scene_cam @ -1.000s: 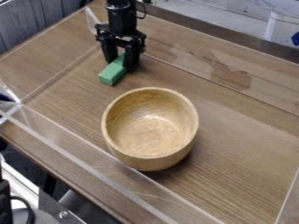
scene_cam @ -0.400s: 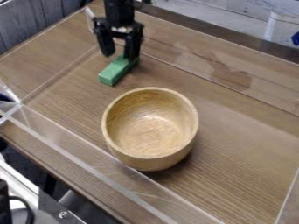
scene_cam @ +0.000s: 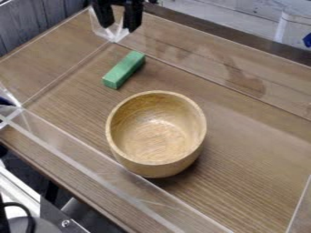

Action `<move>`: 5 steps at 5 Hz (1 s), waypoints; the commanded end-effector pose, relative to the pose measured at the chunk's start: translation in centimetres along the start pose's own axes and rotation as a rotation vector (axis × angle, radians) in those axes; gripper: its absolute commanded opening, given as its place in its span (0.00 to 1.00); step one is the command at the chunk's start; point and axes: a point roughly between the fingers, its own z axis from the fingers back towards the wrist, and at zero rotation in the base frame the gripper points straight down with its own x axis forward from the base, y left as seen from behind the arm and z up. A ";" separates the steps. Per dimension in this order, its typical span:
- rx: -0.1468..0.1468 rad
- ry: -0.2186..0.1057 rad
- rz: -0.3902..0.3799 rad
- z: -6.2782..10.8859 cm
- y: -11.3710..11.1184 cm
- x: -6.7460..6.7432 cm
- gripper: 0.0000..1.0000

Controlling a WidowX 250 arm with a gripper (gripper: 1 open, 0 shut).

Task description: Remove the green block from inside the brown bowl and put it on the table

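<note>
Compared with a second ago, the end effector (scene_cam: 120, 18) is sitting much higher in the picture: back then its black fingers were straddling the green block (scene_cam: 123, 68), and now they are hanging well above it at the top edge of the view, with bare wood showing between them and the block. The block itself is lying where it was, flat on the counter (scene_cam: 237, 77), its long side running diagonally from upper right to lower left. The brown bowl (scene_cam: 155, 132) is also sitting in the same spot, and its inside is showing only wood grain.

The arm is pointing its end effector straight down over the far left part of the counter. The two dark fingers are standing apart with a gap between them, so the end effector is open and is gripping nothing. The block is resting apart from the bowl, up and to the left of it, near but not touching the rim.

Most of the arm is being cut off by the top of the frame; only the lower part of the fingers is showing, and their tips are partly blurring into the clear wall (scene_cam: 61, 150) edge behind them. The clear walls along the counter are throwing pale reflections, which is making the near left corner hard to read. Objects past the far wall are too blurred to name.
</note>
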 end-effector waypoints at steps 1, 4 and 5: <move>0.040 -0.088 0.000 2.6 0.5 0.6 0.00; 0.046 -0.039 0.006 -1.2 2.2 1.6 0.00; 0.049 -0.031 0.003 -2.1 2.5 1.8 0.00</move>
